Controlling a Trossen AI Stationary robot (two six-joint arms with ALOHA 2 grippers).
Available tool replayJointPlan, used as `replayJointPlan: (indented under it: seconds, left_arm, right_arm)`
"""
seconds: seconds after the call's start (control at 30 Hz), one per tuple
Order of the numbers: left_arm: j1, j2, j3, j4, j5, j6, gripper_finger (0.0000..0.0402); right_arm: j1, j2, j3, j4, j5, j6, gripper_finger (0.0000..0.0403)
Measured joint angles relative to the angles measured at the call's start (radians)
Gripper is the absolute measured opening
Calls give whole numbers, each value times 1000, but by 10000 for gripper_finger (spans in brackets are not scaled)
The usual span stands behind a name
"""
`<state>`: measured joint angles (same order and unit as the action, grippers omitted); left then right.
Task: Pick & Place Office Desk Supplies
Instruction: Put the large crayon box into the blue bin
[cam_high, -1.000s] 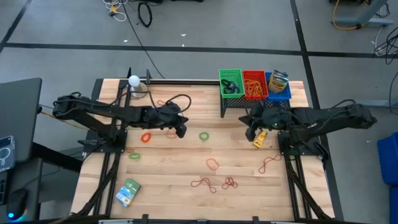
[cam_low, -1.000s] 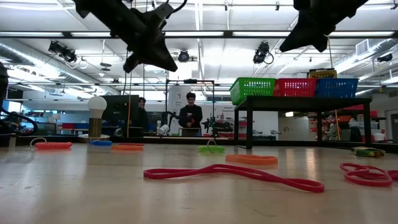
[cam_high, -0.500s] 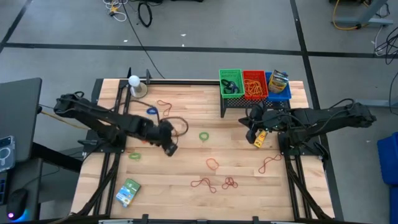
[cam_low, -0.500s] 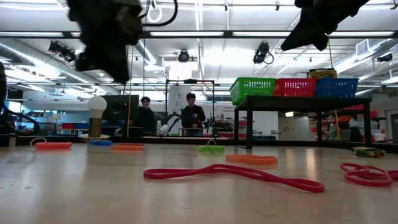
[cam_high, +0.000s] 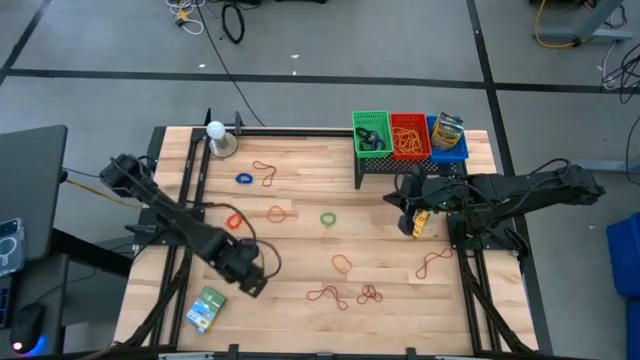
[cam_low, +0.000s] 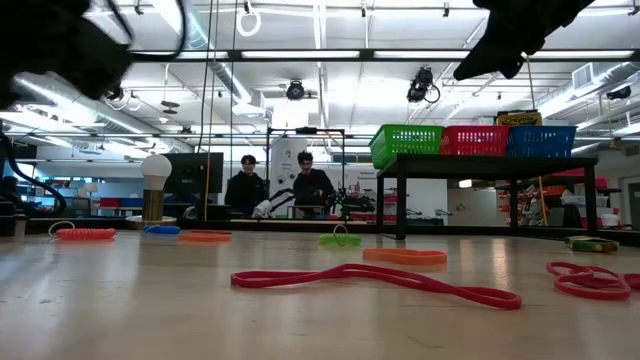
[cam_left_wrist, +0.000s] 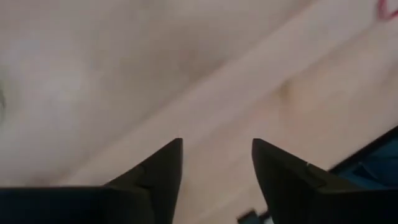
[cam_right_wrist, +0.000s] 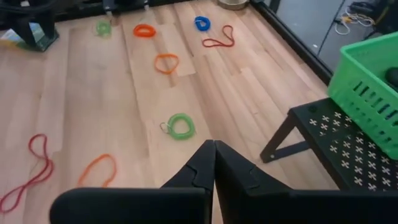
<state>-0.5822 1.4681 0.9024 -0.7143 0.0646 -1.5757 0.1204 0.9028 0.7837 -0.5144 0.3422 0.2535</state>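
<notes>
Overhead, left pincer (cam_high: 252, 287) is hanging released over the table (cam_high: 300, 240), just beside the green-blue packet (cam_high: 206, 307). Right pincer (cam_high: 407, 217) is sitting clenched, empty, near the yellow bottle (cam_high: 419, 222). Left wrist view is showing parted fingers (cam_left_wrist: 163, 171) over bare wood. Right wrist view is showing a green ring (cam_right_wrist: 180, 126) lying ahead of its pressed-together fingers (cam_right_wrist: 205, 165).

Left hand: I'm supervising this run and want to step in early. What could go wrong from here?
The left hand is open close to the green-blue packet near the table's front edge; a sloppy approach might push the packet off. The right hand is shut right by the small yellow bottle and might bump it away.
</notes>
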Motion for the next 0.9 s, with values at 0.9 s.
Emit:
replayJointPlan:
  seconds: [0.9]
  left_arm:
    - [-314, 221, 2, 88, 261, -552, 150]
  right_arm:
    - [0, 0, 0, -36, -55, -70, 15]
